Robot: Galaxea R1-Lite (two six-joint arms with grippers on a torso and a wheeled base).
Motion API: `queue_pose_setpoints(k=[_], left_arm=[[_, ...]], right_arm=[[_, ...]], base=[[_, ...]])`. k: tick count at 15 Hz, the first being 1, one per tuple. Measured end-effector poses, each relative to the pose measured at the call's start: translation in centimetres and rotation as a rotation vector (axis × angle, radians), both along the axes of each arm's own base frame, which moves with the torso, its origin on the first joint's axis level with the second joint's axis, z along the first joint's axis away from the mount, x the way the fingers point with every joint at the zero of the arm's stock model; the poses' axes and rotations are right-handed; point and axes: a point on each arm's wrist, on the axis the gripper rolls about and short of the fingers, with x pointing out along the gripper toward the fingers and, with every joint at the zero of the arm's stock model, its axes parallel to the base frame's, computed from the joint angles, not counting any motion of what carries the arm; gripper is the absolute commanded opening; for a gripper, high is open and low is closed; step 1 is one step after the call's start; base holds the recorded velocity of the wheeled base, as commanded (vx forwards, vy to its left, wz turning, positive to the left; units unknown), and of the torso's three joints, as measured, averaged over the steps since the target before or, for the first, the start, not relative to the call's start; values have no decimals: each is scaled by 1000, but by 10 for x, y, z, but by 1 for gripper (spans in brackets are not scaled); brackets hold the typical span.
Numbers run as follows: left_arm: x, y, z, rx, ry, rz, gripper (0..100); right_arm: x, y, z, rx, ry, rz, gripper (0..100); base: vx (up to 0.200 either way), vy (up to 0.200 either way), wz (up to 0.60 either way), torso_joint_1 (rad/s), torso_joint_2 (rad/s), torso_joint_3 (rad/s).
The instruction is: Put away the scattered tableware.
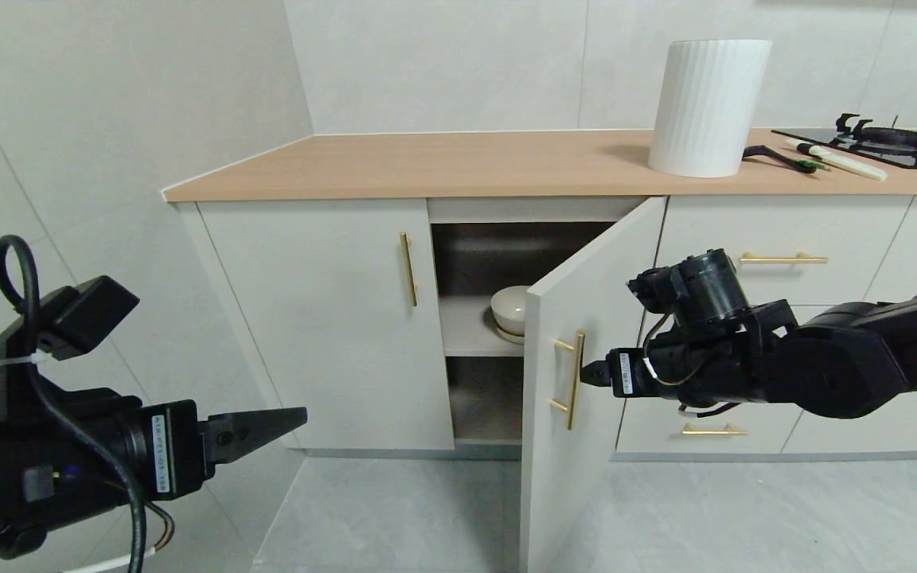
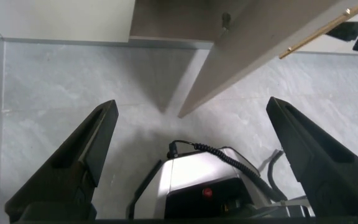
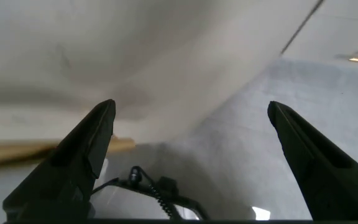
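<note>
Nearest, at the robot's lower left, the left gripper (image 1: 298, 415) hangs above grey floor tiles (image 1: 395, 517), well apart from the cabinets. The left wrist view shows its jaws spread wide with nothing between them (image 2: 191, 104).

Farther in, on the right, the right gripper (image 1: 588, 372) sits just beside the brass handle (image 1: 570, 380) of an open cabinet door (image 1: 586, 294). Its jaws are also spread wide and hold nothing (image 3: 191, 104). Whether a finger touches the handle cannot be told. The door is swung out toward the robot and stands between the right arm and the cabinet opening. It also hides part of the cabinet's inside.

Inside the cabinet, on the upper shelf (image 1: 466, 330), a pale bowl (image 1: 510, 309) rests on what looks like a plate (image 1: 509, 336), partly hidden by the door's edge. To the left of the opening is a closed door (image 1: 315, 318) with a vertical brass handle (image 1: 408, 269). To the right, behind the arm, are drawers with brass handles (image 1: 783, 259).

Above runs a wooden countertop (image 1: 442, 163). On its right part stands a tall white ribbed cylinder (image 1: 709, 107). Just beside it lie a dark-handled utensil (image 1: 775, 157) and a long pale utensil (image 1: 840, 163) with a green part. Farthest right is a black gas hob (image 1: 896, 139), against a pale tiled wall (image 1: 442, 64).
</note>
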Motion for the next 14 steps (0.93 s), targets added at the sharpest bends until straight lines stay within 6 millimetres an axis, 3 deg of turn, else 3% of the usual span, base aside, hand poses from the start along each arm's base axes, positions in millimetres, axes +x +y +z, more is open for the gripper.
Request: queue_pose_setpoints(k=[9, 14], left_arm=[[1, 0, -2, 19, 0, -11, 100], [1, 0, -3, 28, 5, -14, 100]], right_arm=[[18, 11, -20, 28, -27, -2, 100], [18, 16, -21, 61, -33, -12, 100]], base=[[0, 0, 0, 0, 0, 0], [200, 0, 0, 0, 0, 1]])
